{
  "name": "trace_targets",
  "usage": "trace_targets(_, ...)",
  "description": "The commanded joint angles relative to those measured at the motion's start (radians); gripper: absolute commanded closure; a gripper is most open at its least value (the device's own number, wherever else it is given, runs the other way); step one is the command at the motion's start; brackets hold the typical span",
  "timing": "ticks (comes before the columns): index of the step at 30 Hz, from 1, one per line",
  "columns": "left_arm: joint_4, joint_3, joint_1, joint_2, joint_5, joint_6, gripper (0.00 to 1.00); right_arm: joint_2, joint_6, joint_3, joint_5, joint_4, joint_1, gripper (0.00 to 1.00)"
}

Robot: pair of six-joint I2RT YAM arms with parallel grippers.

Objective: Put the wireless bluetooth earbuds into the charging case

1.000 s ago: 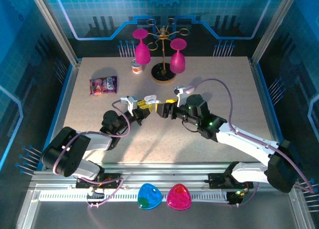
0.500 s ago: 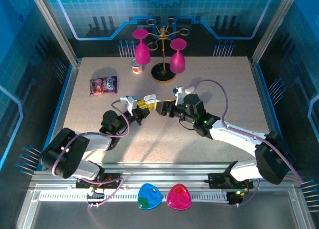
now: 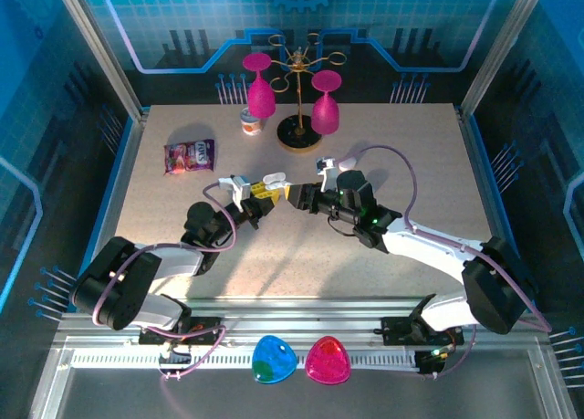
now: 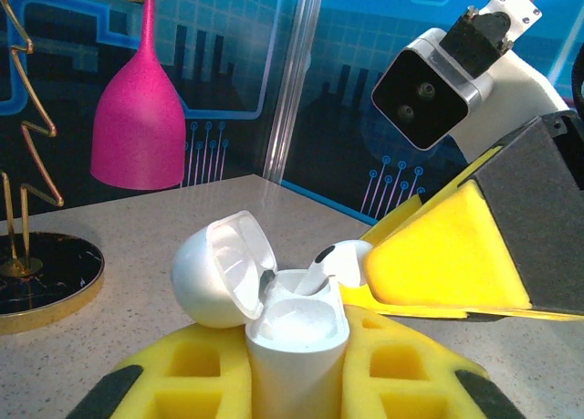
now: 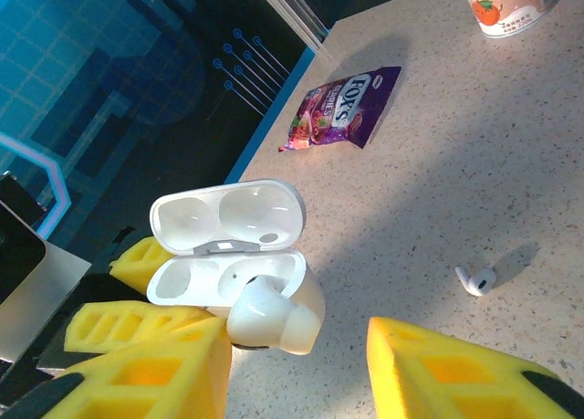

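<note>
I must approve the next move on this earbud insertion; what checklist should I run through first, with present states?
1. The charging case has its lid open: ok.
2. The left end effector is clamped on the charging case: ok.
3. The first earbud is fully seated: not ok, its head sticks out above the case.
4. The right end effector is clear of that earbud: not ok, one pad touches it.
5. The second earbud lies free on the table: ok.
</note>
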Motion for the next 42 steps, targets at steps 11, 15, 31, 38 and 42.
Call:
trace_targets(11,0.018,0.005,-0.005,-0.006,0.004,-0.010,0.96,0.025,-0.012,0.027,-0.046,0.040,-0.013,0.63)
trace_targets(15,0.018,0.002,-0.005,-0.005,0.005,-0.008,0.96,0.028,-0.018,0.035,-0.054,0.036,-0.015,0.63)
trace_targets(31,0.030,-0.001,-0.005,0.005,0.013,-0.011,0.96,0.025,-0.033,0.049,-0.077,0.025,-0.024,0.76)
trace_targets(38,0.035,-0.003,-0.005,0.008,0.018,0.008,0.96,0.004,-0.055,0.049,-0.081,-0.002,-0.025,0.77)
trace_targets(42,0.058,-0.004,-0.005,0.021,0.027,0.008,0.96,-0.013,-0.064,0.044,-0.085,-0.015,-0.028,0.71)
